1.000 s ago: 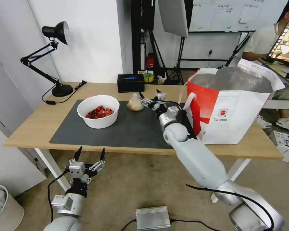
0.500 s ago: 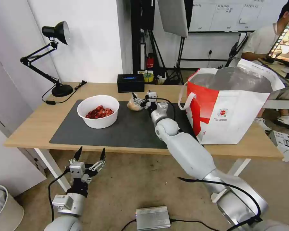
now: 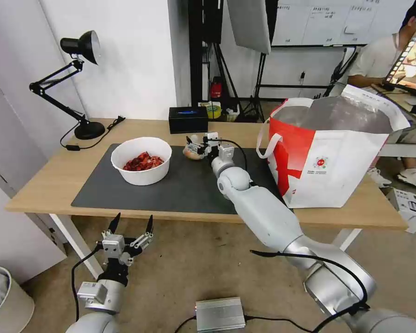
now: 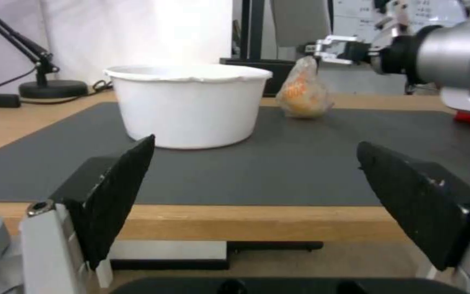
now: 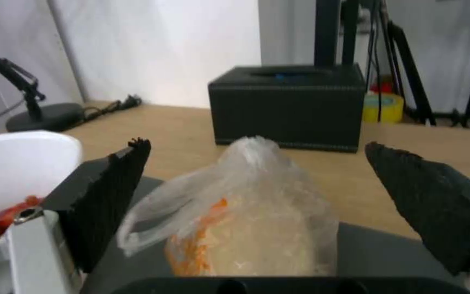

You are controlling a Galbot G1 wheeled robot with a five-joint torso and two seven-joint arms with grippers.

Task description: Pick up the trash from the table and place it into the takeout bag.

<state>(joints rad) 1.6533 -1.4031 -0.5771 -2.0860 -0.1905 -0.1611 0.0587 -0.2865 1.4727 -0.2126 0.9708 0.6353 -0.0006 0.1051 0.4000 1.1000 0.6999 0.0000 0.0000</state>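
A small clear bag with a beige lump (image 3: 191, 151) stands on the dark mat (image 3: 189, 185) of the table (image 3: 46, 180). My right gripper (image 3: 195, 144) is open and straddles the top of this bag (image 5: 251, 220), one finger (image 5: 110, 200) on each side and not pressing it. The white bowl of red shells (image 3: 142, 160) sits on the mat left of it. The takeout bag (image 3: 337, 152) stands open at the table's right end. My left gripper (image 3: 130, 226) is held open in front of the table's front edge, facing the bowl (image 4: 189, 106) and the small bag (image 4: 303, 92).
A black box (image 3: 188, 119) sits just behind the small bag, near the table's back edge. A black desk lamp (image 3: 78, 83) stands at the back left. On the floor lie a silver box (image 3: 219, 313) and a pale bin (image 3: 4, 296).
My right arm has reached further left across the mat, bringing its open fingers from beside the small bag to around its top. The left arm has barely moved.
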